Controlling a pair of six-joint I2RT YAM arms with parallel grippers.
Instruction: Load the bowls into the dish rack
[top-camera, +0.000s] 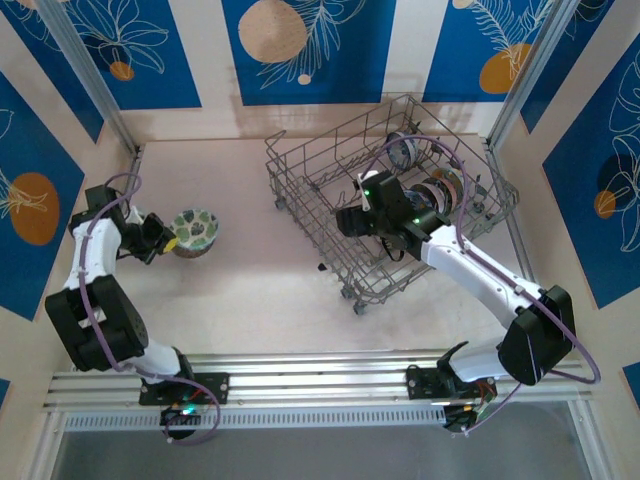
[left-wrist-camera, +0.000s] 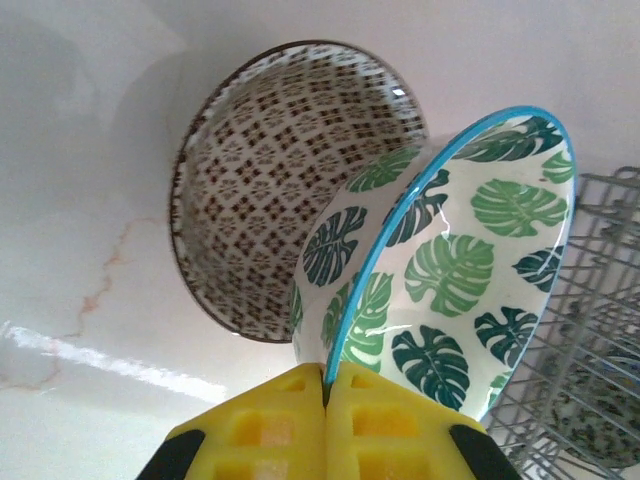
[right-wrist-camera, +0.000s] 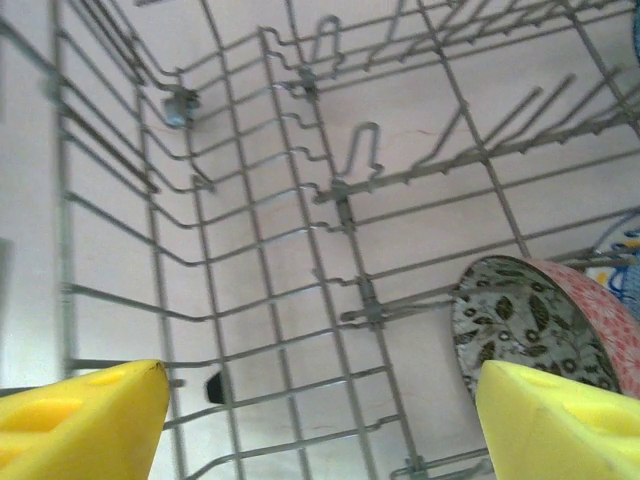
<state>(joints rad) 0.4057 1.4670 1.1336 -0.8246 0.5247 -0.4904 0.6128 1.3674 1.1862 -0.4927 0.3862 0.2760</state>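
Left jaws: I find them clamped on the blue rim of the leaf-pattern bowl (left-wrist-camera: 450, 260). The yellow pads (left-wrist-camera: 270, 430) meet with only that rim between them.
Leaf-pattern bowl: white with green leaves and tipped up on edge. Its lower side overlaps the brown lattice bowl (left-wrist-camera: 270, 150); I cannot tell whether the two touch.
Brown lattice bowl: rests on the tabletop (left-wrist-camera: 80, 250) just behind the held bowl, with its patterned inside facing the left wrist camera.
Left side overall: from above, the held bowl (top-camera: 195, 230) is on the left half of the tabletop, well apart from the dish rack (top-camera: 330, 180).
Right jaws: I note them wide apart, with one yellow pad (right-wrist-camera: 80, 415) at each lower corner of the right wrist view.
Right jaws, position: above the dish rack, over its wire floor near the middle.
Pink-sided bowl (right-wrist-camera: 540, 330): stands on edge among the tines, just beside the right-hand pad, showing a grey-green leafy inside.
Blue-edged bowl (right-wrist-camera: 630, 270): a sliver just behind the pink-sided one, too cut off for me to read its pattern.
Dish rack: sits at an angle on the right half of the tabletop, with bowls on edge along its far-right side (top-camera: 445, 190).
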